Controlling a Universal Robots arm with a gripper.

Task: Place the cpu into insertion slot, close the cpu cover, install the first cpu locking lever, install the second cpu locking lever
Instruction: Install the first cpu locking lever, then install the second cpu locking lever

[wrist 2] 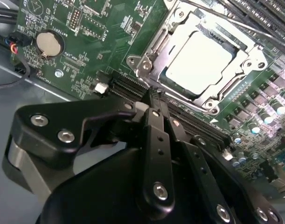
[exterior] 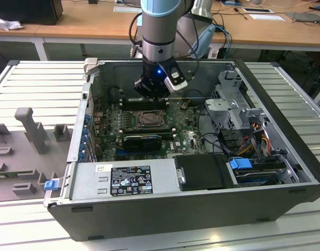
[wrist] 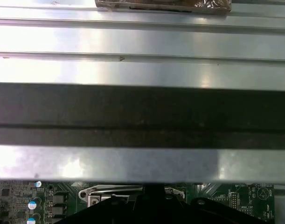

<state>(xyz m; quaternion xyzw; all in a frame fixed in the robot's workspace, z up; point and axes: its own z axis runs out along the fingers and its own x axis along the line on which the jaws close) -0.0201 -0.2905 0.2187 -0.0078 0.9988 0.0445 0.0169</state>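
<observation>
In the exterior view the arm (exterior: 162,26) is cut off by the picture's upper edge, and the gripper (exterior: 151,95) hides the motherboard's (exterior: 186,133) far edge. In the second wrist view the gripper's black body covers the board's near part, and its fingertips are too foreshortened to judge.

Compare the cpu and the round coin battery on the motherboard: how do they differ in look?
The cpu is square with a pale, flat metal top; the coin battery is round and shiny silver. The cpu sits inside the cpu cover, a grey metal frame; the battery sits in a black holder. Both lie flat on the green motherboard.
</observation>
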